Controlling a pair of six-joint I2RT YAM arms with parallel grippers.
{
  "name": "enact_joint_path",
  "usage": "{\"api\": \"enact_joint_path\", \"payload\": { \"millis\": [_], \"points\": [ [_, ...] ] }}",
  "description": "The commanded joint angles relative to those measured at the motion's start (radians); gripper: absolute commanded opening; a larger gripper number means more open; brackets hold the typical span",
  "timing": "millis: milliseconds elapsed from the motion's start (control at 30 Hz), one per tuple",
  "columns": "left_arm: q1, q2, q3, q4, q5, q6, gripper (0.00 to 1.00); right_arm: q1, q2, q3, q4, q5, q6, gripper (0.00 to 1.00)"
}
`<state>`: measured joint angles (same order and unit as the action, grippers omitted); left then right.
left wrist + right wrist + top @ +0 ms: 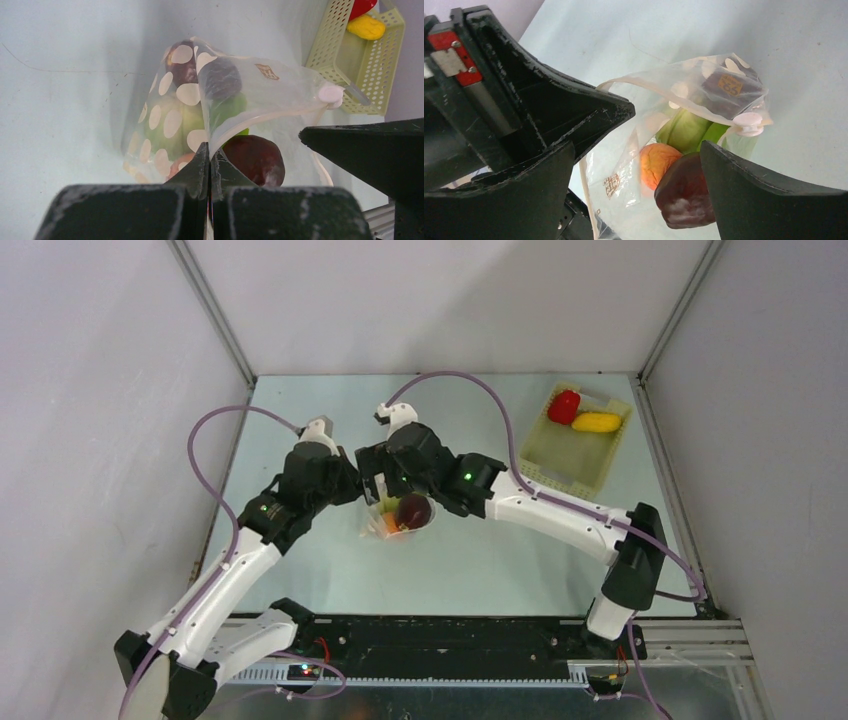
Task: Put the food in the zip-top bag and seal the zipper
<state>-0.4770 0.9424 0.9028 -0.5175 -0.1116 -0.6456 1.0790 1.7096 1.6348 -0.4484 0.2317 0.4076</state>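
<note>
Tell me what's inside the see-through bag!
Inside the bag sit two green fruits, an orange one and a dark maroon one at its mouth. The bag's white dots and crinkles hide whatever lies deeper.

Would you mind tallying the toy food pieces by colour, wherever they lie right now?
Red piece: 1
Yellow piece: 1
Green pieces: 2
Orange piece: 1
Dark maroon pieces: 2, the second seen dimly through the bag
Total: 7
</note>
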Motion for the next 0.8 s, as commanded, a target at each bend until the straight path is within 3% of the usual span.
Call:
{"api": "enact_joint_path", "payload": {
  "millis": [0, 167, 333, 500, 600, 667, 767],
  "points": [
    [0.004, -0.008, 0.07, -0.008, -0.013, 0.013, 0.0, 0.013, -0.108, 0.007, 0.006, 0.034, -0.021, 0.99],
    [0.005, -0.019, 0.085, -0.04, -0.034, 0.021, 0.0, -0.014, -0.229, -0.098, 0.015, 0.126, -0.03, 0.99],
    [0.005, -0.023, 0.076, -0.032, -0.021, 0.023, 0.0, -0.173, -0.356, -0.166, -0.108, 0.194, 0.006, 1.0],
    [0.005, -0.017, 0.084, -0.022, -0.008, 0.028, 0.0, -0.463, -0.395, -0.229, -0.15, 0.189, -0.031, 0.99],
    [0.004, -0.013, 0.089, -0.031, -0.02, 0.03, 0.0, -0.636, -0.364, -0.241, -0.118, 0.11, -0.056, 0.99],
    [0.005, -0.012, 0.093, -0.034, -0.021, 0.032, 0.0, -0.805, -0.287, -0.224, -0.115, 0.055, -0.048, 0.99],
    [0.005, -0.008, 0.092, -0.026, -0.016, 0.032, 0.0, -0.931, -0.172, -0.135, -0.145, -0.006, -0.038, 0.98]
  ]
}}
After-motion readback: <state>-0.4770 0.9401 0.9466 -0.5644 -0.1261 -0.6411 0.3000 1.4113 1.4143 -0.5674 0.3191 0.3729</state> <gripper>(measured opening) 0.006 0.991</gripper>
